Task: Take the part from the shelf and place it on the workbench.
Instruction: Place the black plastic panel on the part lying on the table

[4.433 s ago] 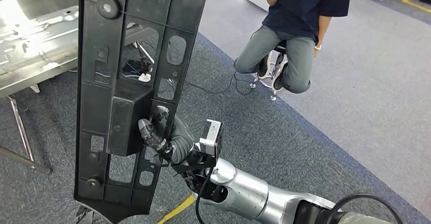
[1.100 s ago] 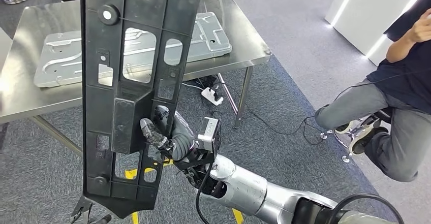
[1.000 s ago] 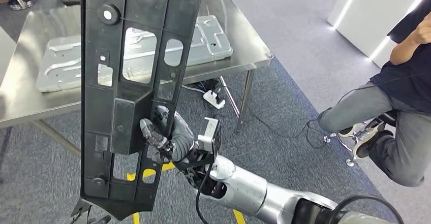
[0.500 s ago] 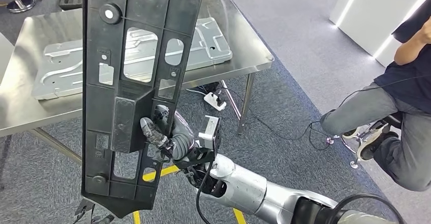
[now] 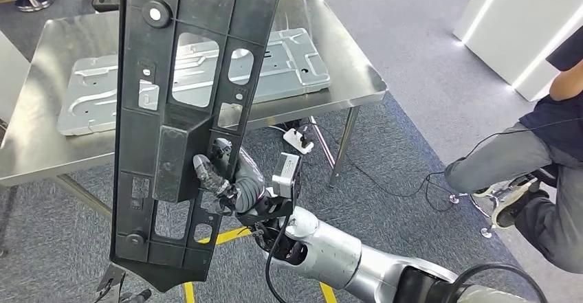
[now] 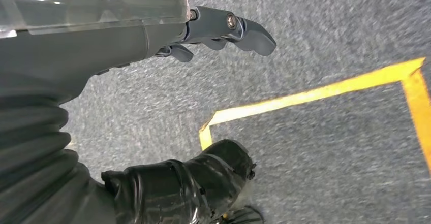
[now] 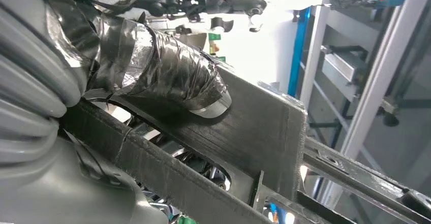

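Head view: the right hand (image 5: pixel 218 178) grips the black part (image 5: pixel 185 124) at its raised box section, thumb on the near face. The part stands nearly upright in the air, its top edge cut off by the frame and its lower edge above the grey carpet (image 5: pixel 385 179). Behind it stands the steel table (image 5: pixel 344 76), carrying a flat metal panel (image 5: pixel 289 59); bare steel rims the panel. A seated person (image 5: pixel 529 172) is well apart at the right, with open carpet between. No writing can be read.

Left wrist view: the left hand (image 6: pixel 213 31) hangs over carpet with yellow floor tape (image 6: pixel 305 99), fingers apart and holding nothing.

Right wrist view: the taped thumb (image 7: pixel 167 76) presses on the part's box section.
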`<state>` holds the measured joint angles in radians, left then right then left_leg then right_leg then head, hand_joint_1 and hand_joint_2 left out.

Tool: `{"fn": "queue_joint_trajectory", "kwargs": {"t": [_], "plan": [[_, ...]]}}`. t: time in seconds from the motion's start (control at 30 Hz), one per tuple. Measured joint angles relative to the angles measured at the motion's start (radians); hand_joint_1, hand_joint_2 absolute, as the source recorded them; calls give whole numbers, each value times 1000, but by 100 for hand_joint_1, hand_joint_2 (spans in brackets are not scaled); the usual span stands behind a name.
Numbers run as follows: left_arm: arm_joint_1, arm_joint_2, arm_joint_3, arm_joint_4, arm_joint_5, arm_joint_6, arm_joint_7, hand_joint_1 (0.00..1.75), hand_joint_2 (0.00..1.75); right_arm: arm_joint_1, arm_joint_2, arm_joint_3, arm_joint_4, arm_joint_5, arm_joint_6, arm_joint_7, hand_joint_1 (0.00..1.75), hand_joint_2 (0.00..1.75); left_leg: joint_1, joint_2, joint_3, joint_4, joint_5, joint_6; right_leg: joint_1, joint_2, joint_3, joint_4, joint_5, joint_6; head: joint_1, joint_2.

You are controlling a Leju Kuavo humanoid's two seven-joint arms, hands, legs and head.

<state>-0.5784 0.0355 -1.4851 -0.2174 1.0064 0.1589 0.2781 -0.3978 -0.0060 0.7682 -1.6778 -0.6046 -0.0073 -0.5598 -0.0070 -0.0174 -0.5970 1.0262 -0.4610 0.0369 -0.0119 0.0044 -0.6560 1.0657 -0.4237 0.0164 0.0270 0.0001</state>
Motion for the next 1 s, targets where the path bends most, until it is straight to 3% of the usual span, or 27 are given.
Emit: {"fn": "queue_joint_trajectory", "kwargs": {"t": [0.13,0.2,0.23,0.3,0.33,0.37,0.4,0.47,0.5,0.57,0.67,0.73,0.83,0.87,0.9,0.93,1.0], "plan": [[-1,2,0,0,0,0,1,0,175,-1,0,-3,0,0,0,0,175,175,0,0,1,0,-12,-19,3,1,20,-31,-7,-12,0,0],[-2,3,0,0,0,0,1,0,175,-2,2,-4,-1,0,0,0,175,175,2,3,-13,37,-32,-30,-3,0,35,-38,-11,-23,-1,0],[-3,3,0,0,0,0,1,0,175,-3,2,-4,-1,0,0,0,175,175,4,5,-33,80,-49,-36,-5,-1,44,-41,-15,-27,-1,0],[-2,2,0,0,0,-1,1,0,175,-4,3,-4,0,0,0,0,175,175,9,8,-110,211,-88,-45,-5,-1,56,-40,-27,-32,-1,0],[1,3,0,0,0,-1,1,0,175,-3,3,-4,0,0,0,0,175,175,10,9,-145,259,-92,-48,-5,0,62,-39,-34,-32,-1,0],[3,3,0,0,0,-1,1,0,175,-2,3,-4,0,0,0,0,175,175,11,10,-168,276,-78,-48,-5,1,70,-38,-42,-31,-2,0],[4,4,0,0,0,0,1,0,175,-1,3,-4,1,0,0,0,175,175,11,10,-168,252,-46,-46,-5,3,79,-37,-49,-30,-2,0],[3,5,0,0,0,0,1,0,175,0,4,-4,1,0,0,0,175,175,8,10,-120,116,41,-37,-5,4,103,-39,-67,-26,-1,0],[1,5,0,0,0,0,1,0,175,-1,4,-4,1,0,0,0,175,175,4,10,-91,56,66,-32,-4,4,113,-41,-74,-22,-2,0],[-1,6,0,0,0,1,1,0,175,-1,4,-5,1,0,0,0,175,175,-5,10,-59,-6,74,-21,-4,3,125,-50,-80,-11,-2,0],[0,6,0,0,1,2,1,0,175,-1,6,-5,0,-1,0,0,175,175,-5,9,-40,-26,63,-5,-3,2,129,-41,-79,4,-3,0],[-1,6,0,0,1,2,0,0,175,-2,6,-6,0,-1,0,0,175,175,-1,8,-20,-34,56,6,-3,2,93,27,-101,9,-2,0],[0,8,0,0,2,3,0,0,175,2,5,-12,3,-2,0,-1,175,175,-3,8,-3,-34,39,16,-2,1,-33,207,-159,15,-2,0],[1,8,0,0,3,3,0,0,175,4,5,-13,4,-2,0,0,175,175,-3,6,3,-32,31,16,-2,1,-64,233,-164,18,-2,0],[3,8,0,0,3,3,0,0,175,5,5,-14,5,-2,0,0,175,175,-3,5,10,-30,23,16,-3,1,-80,227,-150,20,-2,0],[4,8,0,0,3,3,0,0,175,5,5,-14,5,-2,0,0,175,175,-3,4,20,-27,13,15,-4,1,-78,190,-118,21,-2,0],[5,7,0,0,3,3,0,0,175,5,5,-15,6,-2,0,0,175,175,-3,2,43,-18,-11,9,-6,1,-49,68,-27,19,-2,0]]}}
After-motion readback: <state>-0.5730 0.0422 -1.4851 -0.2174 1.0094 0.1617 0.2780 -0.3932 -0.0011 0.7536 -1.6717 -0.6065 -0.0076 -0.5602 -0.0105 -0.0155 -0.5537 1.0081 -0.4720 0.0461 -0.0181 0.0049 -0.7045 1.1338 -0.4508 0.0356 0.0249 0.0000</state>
